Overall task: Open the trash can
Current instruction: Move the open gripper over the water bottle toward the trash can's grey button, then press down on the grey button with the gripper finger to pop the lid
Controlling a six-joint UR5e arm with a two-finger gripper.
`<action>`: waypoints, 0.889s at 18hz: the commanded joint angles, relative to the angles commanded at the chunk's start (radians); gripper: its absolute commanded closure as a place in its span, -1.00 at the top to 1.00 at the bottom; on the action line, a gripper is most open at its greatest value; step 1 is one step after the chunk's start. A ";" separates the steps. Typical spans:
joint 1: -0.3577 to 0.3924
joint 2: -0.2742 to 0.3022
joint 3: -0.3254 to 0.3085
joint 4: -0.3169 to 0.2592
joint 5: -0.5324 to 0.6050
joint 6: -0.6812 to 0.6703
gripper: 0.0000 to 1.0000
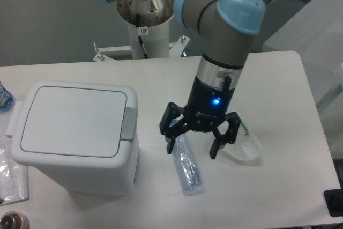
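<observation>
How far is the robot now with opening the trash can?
Nothing looks done: the trash can has its lid flat and closed. The gripper hangs open over a plastic bottle to the side, holding nothing. Left: reach the grey button tab and press it.

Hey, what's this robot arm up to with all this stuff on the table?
A single robot arm hangs over a white table, its pincer open and holding nothing. The pincer hovers high above a crumpled clear plastic bottle lying on its side, with a clear plastic cup or wrapper right beside it. To the left stands a white trash can with its lid shut; the grey push tab on its rim has not been touched yet.
</observation>
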 joint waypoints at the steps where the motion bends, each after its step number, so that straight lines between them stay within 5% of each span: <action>1: 0.000 0.018 -0.023 0.000 0.000 0.000 1.00; 5: -0.009 0.074 -0.086 0.002 0.002 0.002 1.00; 16: -0.067 0.074 -0.108 0.003 0.008 0.009 1.00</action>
